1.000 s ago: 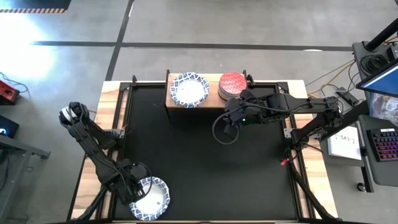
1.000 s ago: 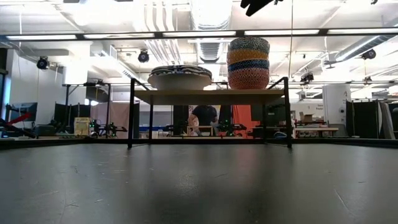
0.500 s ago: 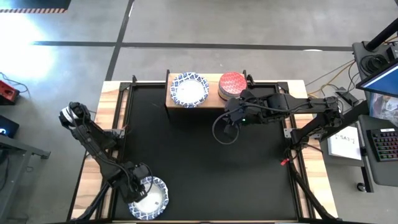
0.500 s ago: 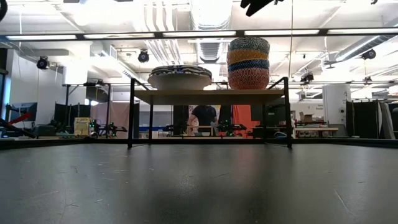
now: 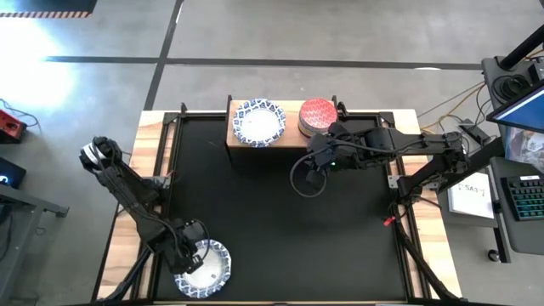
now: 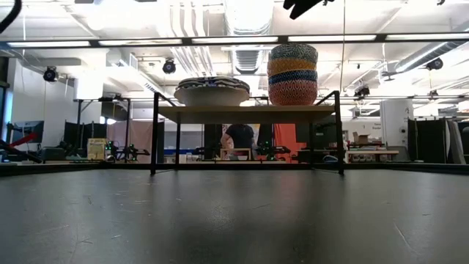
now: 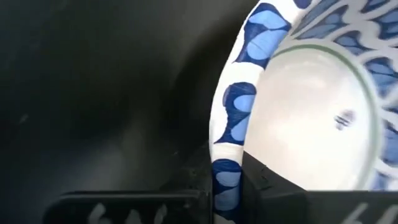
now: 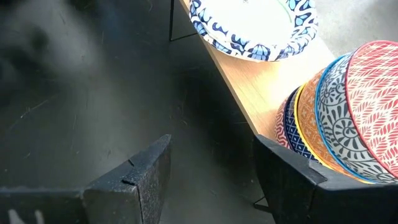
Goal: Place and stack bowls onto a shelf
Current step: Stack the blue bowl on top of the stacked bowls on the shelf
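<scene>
One wide white bowl with a blue-patterned rim (image 5: 202, 269) sits on the black mat (image 5: 280, 221) near the counter's front-left corner. The left gripper (image 5: 184, 253) is at its rim — the left wrist view shows its dark fingers (image 7: 186, 186) pinching the blue-and-white rim (image 7: 227, 180), one on each side.

The small light-wood shelf with dark legs (image 5: 230, 129) stands at the counter's far edge, about midway along it. On its left half rests a stack of wide white blue-rimmed bowls (image 5: 258, 122); how many cannot be told. On its right half stands a nested stack of smaller patterned bowls, the red one showing from above (image 5: 317, 114); the right wrist view shows red, grey-patterned, tan and blue layers (image 8: 339, 118).

The right gripper (image 5: 321, 140) hovers just in front of the shelf's right half, beside the small stack — fingers (image 8: 134, 177) spread, nothing between them.
</scene>
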You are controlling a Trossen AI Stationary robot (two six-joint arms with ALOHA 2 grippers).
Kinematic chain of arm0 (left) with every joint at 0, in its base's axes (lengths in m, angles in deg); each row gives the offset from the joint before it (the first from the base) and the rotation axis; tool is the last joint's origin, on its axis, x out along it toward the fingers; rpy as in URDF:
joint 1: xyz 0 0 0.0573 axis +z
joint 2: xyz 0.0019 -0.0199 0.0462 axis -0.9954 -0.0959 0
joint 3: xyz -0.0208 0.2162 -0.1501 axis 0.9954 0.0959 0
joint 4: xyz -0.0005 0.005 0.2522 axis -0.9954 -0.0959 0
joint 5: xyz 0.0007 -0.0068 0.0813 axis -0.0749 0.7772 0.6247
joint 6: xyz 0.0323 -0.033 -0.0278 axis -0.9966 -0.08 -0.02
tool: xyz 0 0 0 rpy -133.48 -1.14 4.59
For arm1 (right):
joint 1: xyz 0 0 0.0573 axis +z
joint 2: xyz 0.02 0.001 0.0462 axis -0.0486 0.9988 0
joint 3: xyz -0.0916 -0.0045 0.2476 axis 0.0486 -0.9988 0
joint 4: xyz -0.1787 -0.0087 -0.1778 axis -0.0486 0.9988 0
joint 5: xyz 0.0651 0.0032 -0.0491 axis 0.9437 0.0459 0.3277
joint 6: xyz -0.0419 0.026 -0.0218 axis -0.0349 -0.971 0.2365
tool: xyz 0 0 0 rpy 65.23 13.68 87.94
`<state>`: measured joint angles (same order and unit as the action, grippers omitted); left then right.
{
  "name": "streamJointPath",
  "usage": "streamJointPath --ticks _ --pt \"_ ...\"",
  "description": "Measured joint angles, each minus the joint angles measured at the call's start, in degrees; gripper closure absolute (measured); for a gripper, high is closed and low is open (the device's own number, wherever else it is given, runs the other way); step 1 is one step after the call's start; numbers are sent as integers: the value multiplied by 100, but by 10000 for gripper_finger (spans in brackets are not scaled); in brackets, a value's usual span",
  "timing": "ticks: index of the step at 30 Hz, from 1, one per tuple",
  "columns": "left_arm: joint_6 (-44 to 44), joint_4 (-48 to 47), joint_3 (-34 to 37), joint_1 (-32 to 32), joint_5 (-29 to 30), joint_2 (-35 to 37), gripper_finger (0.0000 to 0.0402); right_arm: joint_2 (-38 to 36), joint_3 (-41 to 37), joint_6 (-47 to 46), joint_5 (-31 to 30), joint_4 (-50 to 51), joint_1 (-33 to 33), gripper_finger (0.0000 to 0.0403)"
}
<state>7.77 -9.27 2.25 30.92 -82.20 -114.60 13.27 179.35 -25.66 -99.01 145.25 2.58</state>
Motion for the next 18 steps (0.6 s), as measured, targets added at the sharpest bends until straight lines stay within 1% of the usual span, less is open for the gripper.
streamJointPath --ticks 3,8,12,15,18 --pt "-392 177 0 138 306 285 389 0 0 0 0 -2 0 193" --pt "-1130 65 2 582 1008 978 399 0 0 -2 0 -2 0 193" --pt "-1755 42 2 1223 1495 1630 398 0 0 -73 0 0 0 193" --pt "-2653 70 2 1756 1787 2075 398 0 0 -90 2 4 0 193" --pt "-3403 157 2 2411 1869 2473 398 0 0 -90 17 6 0 193"
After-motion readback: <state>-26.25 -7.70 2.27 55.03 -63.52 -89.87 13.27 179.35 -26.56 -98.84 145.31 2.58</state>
